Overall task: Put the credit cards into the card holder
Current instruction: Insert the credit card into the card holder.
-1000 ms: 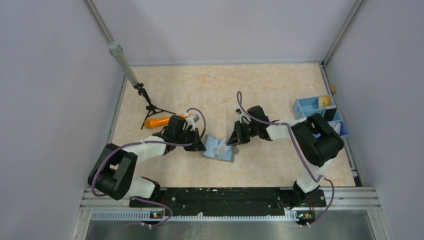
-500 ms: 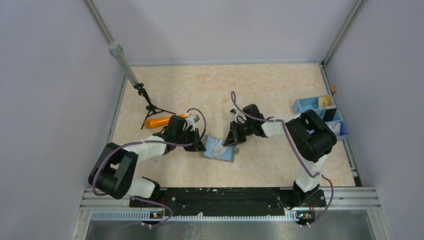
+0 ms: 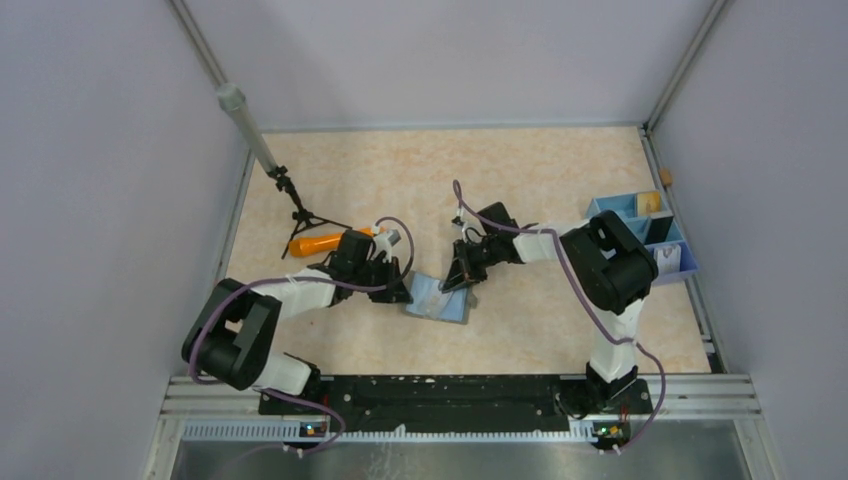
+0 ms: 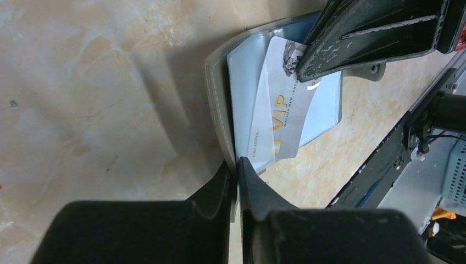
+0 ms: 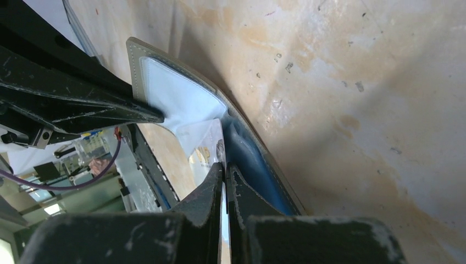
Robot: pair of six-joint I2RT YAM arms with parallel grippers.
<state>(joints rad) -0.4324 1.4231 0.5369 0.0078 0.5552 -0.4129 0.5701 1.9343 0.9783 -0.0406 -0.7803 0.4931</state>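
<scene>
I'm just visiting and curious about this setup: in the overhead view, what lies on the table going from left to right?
Grey pole, orange stick, card holder, blue compartment tray.

Card holder (image 4: pixel 217 93): grey outside w/ pale stitching, lt blue lining. Card (image 4: pixel 283 118): white-silver, gold "VIP" lettering, small dk print. Bench (image 3: pixel 420 170): beige w/ orange marbling. Stick (image 3: pixel 312 243): orange. Compartment tray (image 3: pixel 612 203): blue. Walls (image 3: pixel 100 200): pale lilac-grey.
</scene>
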